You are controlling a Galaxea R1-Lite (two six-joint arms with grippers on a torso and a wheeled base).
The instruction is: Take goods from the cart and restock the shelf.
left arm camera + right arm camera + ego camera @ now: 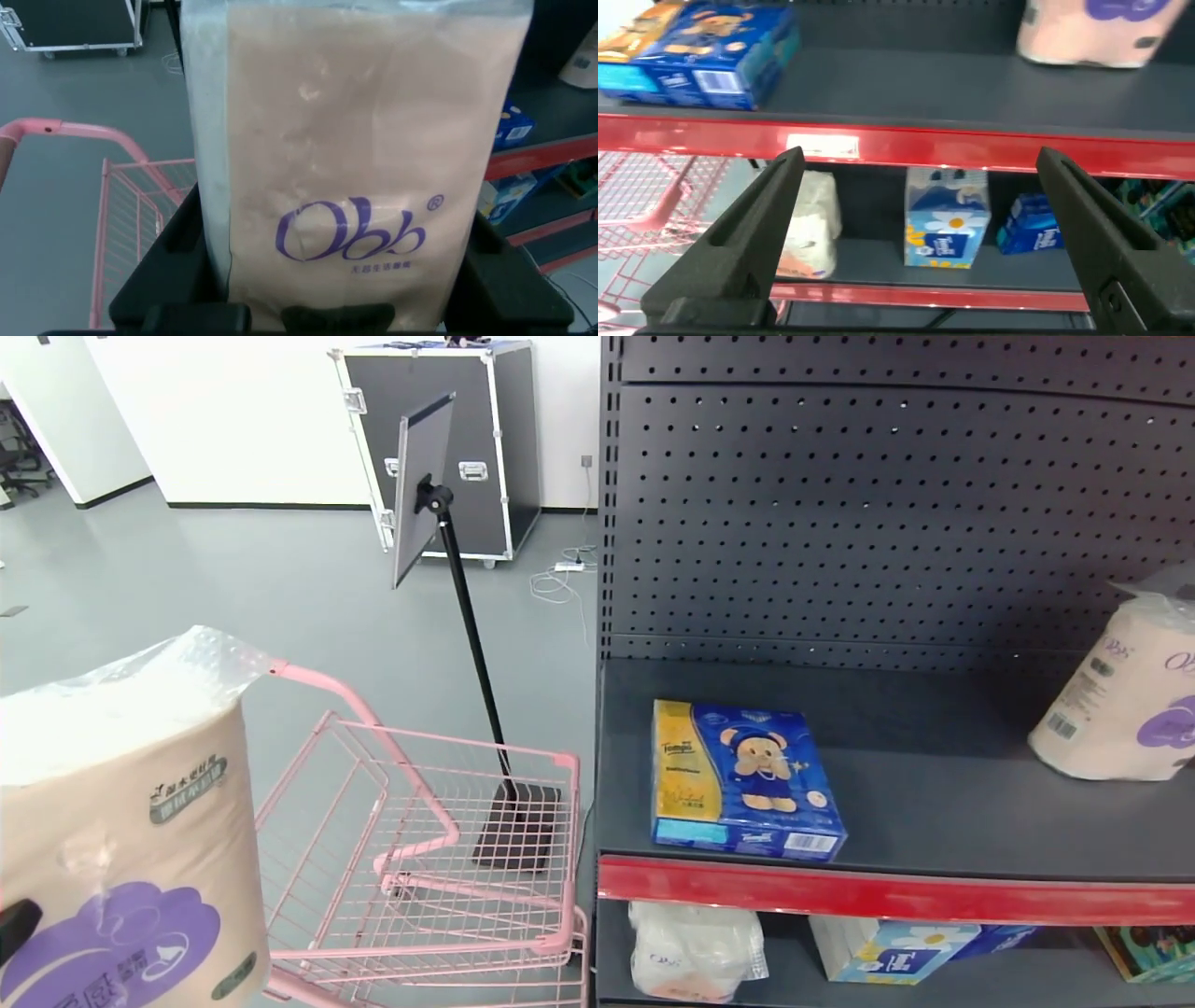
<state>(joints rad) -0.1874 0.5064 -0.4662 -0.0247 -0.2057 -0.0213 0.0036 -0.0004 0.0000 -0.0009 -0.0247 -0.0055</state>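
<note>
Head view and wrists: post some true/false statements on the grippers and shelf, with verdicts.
1. The left gripper is shut on a toilet paper pack. True.
2. The right gripper holds the blue tissue box. False: it is open and empty; the box lies flat on the shelf.
3. A second paper pack sits on the same shelf, to the box's right. True.
4. The lower tier is bare. False: the lower tier holds a white pack and a flowered box.
</note>
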